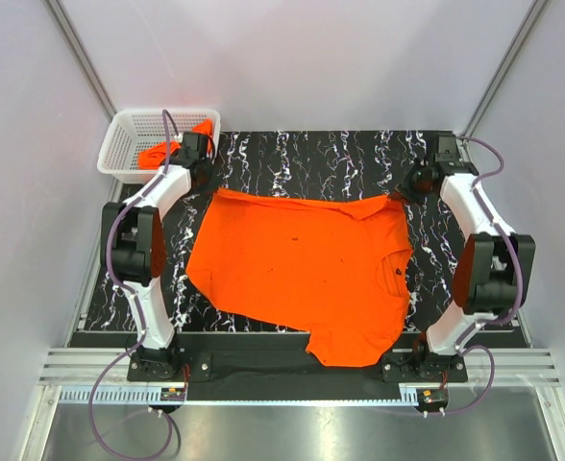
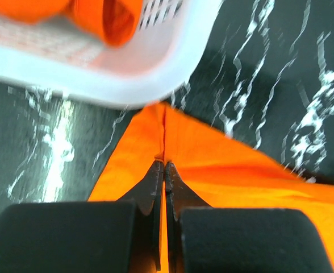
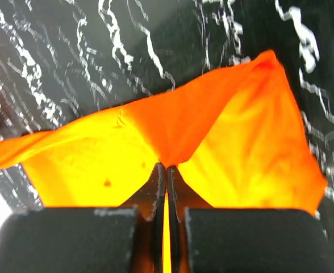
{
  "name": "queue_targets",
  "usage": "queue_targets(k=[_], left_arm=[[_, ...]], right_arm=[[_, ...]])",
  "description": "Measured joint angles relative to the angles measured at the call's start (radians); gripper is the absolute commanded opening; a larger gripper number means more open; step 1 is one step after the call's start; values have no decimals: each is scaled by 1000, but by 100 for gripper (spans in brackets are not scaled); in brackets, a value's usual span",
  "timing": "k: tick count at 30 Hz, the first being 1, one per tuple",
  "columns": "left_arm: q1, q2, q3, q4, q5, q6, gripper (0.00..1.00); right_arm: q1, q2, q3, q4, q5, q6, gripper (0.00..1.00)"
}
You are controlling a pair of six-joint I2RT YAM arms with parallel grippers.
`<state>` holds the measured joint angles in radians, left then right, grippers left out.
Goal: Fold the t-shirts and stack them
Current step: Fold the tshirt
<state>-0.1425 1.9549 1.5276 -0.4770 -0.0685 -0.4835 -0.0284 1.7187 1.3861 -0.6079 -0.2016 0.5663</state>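
Orange t-shirt [image 1: 302, 274] spread flat on black marbled table [image 1: 292, 158], pinched at both far corners.
Visible from overhead only: full shirt outline, lower part reaching the table edge at 6 o'clock. Visible from overhead and the left wrist: second t-shirt [image 1: 162, 152] bunched in white mesh basket [image 1: 119, 154] at 10 o'clock. Visible from the wrists: left gripper [image 2: 164, 165] clamped tight on a cloth fold at the shirt's 11 o'clock corner, basket rim just beyond; right gripper [image 3: 166, 168] clamped tight on the 1 o'clock corner, fabric tented at the fingertips.
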Motion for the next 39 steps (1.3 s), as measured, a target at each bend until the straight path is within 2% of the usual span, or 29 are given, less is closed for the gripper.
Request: queue_targets(k=[7, 19, 39], left_arm=[[1, -62, -37, -80, 2, 17, 0], [8, -90, -65, -163, -6, 43, 0], [17, -89, -108, -219, -18, 74, 0]], right_arm=[[0, -158, -47, -78, -37, 25, 0], [0, -318, -313, -148, -104, 61, 0], [0, -401, -367, -229, -75, 13, 0]])
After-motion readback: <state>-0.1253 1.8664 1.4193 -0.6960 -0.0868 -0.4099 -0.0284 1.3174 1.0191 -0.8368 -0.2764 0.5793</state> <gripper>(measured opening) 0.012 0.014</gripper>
